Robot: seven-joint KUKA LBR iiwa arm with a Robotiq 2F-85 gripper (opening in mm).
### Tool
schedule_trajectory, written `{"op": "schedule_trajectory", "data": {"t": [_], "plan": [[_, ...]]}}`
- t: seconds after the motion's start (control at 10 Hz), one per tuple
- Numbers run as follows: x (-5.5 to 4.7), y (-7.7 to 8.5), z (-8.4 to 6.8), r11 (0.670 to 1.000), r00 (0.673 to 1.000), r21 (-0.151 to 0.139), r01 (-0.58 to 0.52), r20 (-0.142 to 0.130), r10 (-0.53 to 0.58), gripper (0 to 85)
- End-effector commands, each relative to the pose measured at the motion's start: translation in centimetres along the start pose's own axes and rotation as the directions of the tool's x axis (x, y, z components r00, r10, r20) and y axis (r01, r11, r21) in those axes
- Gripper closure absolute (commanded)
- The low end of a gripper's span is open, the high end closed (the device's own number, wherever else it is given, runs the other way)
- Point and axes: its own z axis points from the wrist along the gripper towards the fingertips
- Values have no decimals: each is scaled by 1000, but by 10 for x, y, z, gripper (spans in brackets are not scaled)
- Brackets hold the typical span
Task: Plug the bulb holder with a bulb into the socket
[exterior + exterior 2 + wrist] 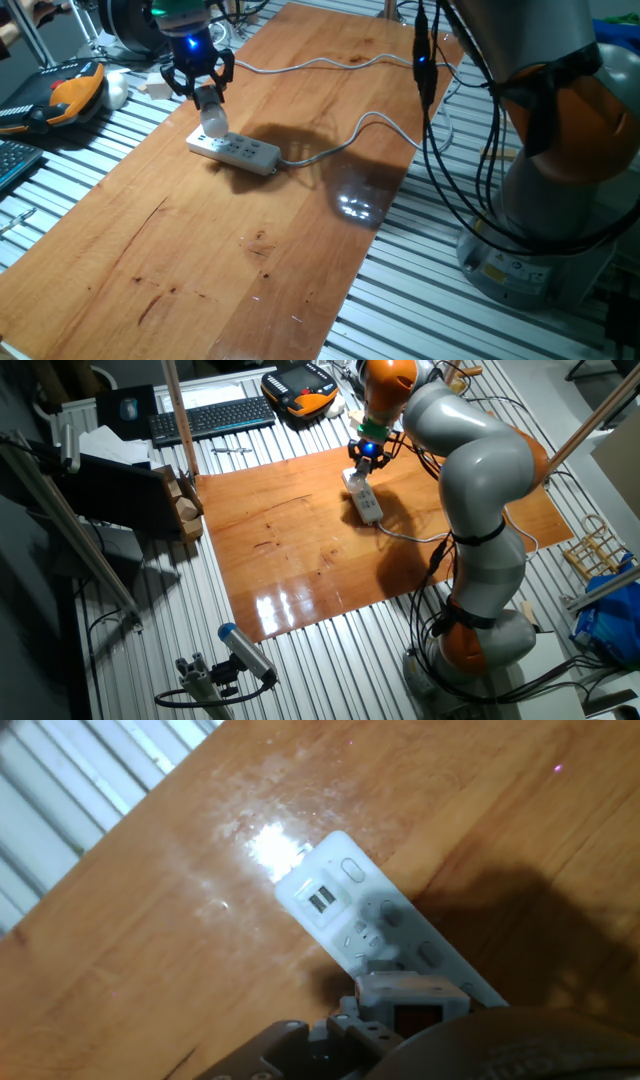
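The socket is a long white power strip (238, 150) lying flat on the wooden table; it also shows in the other fixed view (367, 501) and the hand view (345, 905). My gripper (208, 97) is shut on the bulb holder with a bulb (212, 120), held upright over the strip's left end. In the hand view the holder (410, 1005) shows its red spot and overlaps an outlet partway along the strip. I cannot tell whether its lower end hangs above the strip's top or the prongs are inside the outlet.
The strip's grey cable (350, 135) runs right across the table. An orange teach pendant (70, 95) and a keyboard (210, 418) lie beyond the table's far edge. The robot's base (470, 630) and hanging cables (430, 90) stand to the right.
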Motion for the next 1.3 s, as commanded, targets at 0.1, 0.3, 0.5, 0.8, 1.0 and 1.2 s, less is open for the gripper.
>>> {"op": "schedule_trajectory", "data": {"t": [0.1, 0.3, 0.5, 0.8, 1.0, 1.2], "plan": [[0, -1, 1, 998, 998, -15, 63, 7, -63, 850], [1, 0, 2, 999, 1000, -45, 26, 5, -26, 850], [1, 1, 3, 998, 1000, -54, -11, 1, 11, 850], [4, 1, 5, 952, 948, -45, -302, 89, 305, 850], [7, 1, 8, 910, 908, -61, -410, 63, 413, 850], [6, 1, 11, 866, 864, -38, -499, 55, 500, 850]]}}
